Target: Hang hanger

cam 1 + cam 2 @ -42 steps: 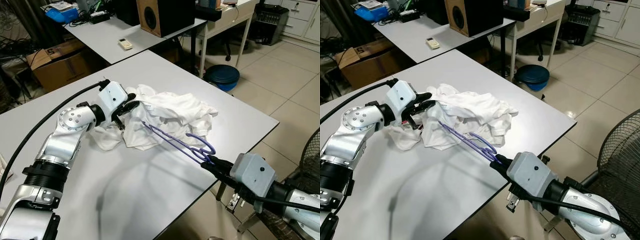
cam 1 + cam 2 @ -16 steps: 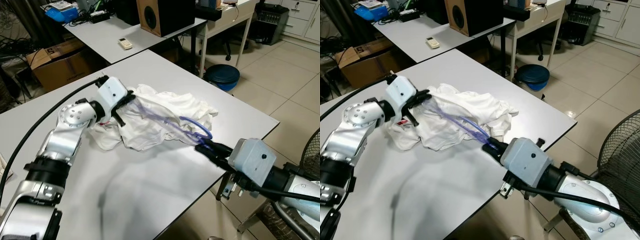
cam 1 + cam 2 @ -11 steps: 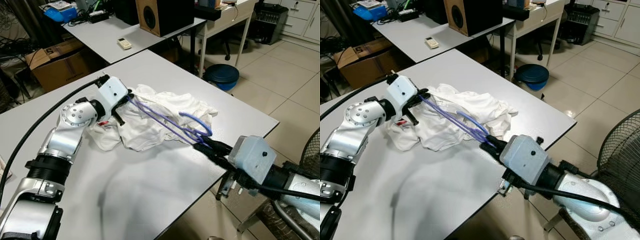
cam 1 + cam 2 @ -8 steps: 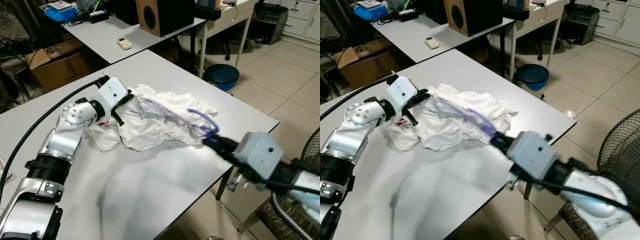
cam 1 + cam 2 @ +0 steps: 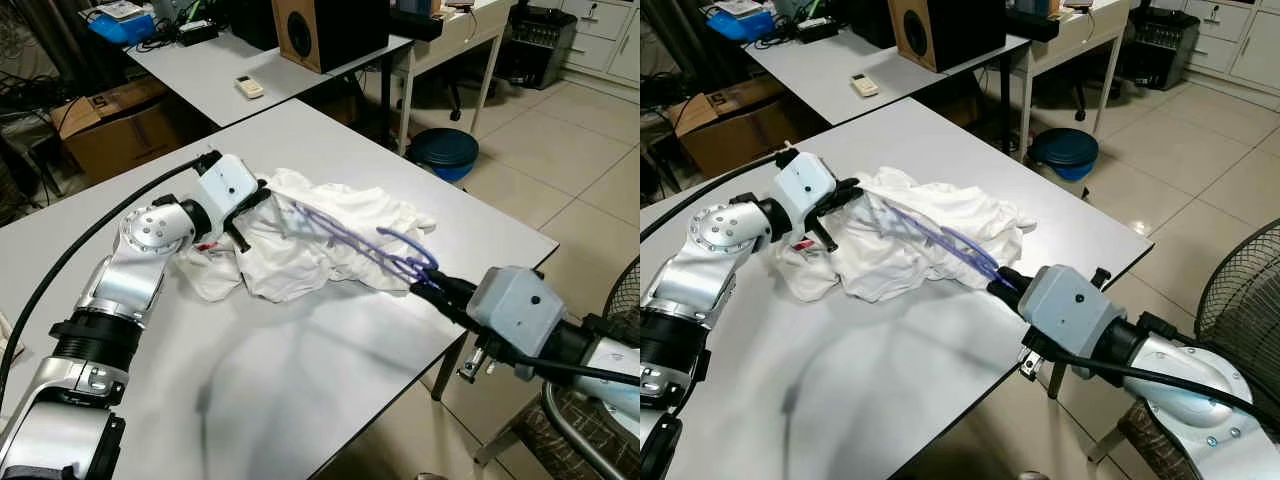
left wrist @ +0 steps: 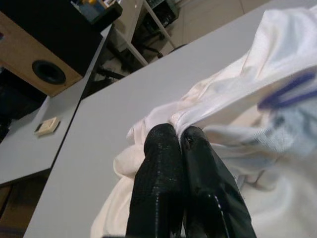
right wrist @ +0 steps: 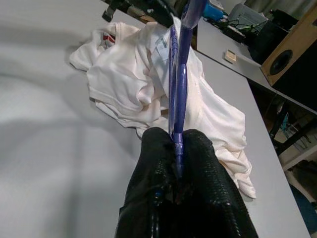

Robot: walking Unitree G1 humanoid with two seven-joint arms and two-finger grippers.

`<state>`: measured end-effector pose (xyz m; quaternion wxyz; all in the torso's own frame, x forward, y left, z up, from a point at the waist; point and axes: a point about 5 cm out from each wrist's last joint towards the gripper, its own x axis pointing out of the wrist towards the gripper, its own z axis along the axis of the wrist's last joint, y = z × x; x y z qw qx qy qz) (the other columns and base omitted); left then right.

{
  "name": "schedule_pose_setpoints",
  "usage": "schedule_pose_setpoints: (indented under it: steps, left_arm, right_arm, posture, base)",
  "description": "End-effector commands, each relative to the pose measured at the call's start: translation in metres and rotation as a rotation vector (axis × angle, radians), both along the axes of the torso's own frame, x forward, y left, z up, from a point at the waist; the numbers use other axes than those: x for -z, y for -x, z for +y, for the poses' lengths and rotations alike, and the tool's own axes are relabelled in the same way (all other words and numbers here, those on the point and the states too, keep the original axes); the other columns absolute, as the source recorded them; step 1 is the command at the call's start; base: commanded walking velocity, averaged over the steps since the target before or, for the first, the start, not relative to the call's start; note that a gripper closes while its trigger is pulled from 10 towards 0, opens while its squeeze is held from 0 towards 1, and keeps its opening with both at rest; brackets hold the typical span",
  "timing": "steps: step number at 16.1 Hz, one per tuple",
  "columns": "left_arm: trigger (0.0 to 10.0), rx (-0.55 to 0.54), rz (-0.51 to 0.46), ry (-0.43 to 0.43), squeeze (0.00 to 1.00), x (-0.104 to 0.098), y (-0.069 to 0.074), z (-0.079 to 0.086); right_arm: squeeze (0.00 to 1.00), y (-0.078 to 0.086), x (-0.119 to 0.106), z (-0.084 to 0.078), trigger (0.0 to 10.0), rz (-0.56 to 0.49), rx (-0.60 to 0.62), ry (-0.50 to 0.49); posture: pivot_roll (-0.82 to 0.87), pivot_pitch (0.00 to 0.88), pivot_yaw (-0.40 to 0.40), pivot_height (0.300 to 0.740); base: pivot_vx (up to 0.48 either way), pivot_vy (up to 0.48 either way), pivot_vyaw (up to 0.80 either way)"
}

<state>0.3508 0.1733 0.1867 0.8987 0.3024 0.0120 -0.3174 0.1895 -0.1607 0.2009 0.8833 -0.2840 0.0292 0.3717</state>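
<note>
A crumpled white shirt (image 5: 335, 238) lies on the grey table (image 5: 300, 380). My left gripper (image 5: 262, 200) is at the shirt's left end, shut on a fold of the cloth (image 6: 174, 124). A purple hanger (image 5: 370, 245) slants across the shirt from near the left gripper to the table's right edge. Its far end looks faint, as if under thin cloth (image 6: 285, 91). My right gripper (image 5: 432, 284) is shut on the hanger's near end, by the hook (image 7: 177, 84), just off the table's right edge.
The table's right edge and corner (image 5: 545, 245) are close to the right arm. A second table (image 5: 230, 60) behind holds a speaker (image 5: 315, 30) and a remote (image 5: 250, 88). On the floor are a blue bin (image 5: 445, 152), a cardboard box (image 5: 110, 125) and a chair with a mesh back.
The right gripper has lifted the hanger a little higher and pushed its far end up against the shirt near the left gripper. The left gripper has shut on the cloth and kept its place.
</note>
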Motion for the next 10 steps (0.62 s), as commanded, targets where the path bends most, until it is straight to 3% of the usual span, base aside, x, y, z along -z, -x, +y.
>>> schedule_pose_setpoints:
  steps: [1,10]
  left_arm:
    - [0.0,0.003,0.001,0.004,0.0,-0.003,0.001,0.001]
    - [0.0,0.137,0.012,-0.027,0.0,-0.011,0.015,-0.012]
  right_arm:
    - [0.0,0.001,0.0,0.002,10.0,-0.005,-0.025,0.013]
    - [0.0,-0.008,0.014,-0.007,10.0,0.035,0.048,0.083]
  posture:
    - [-0.2,0.03,0.141,0.74]
    - [-0.2,0.032,0.138,0.74]
  base:
    - [0.0,0.0,0.0]
    - [0.0,0.0,0.0]
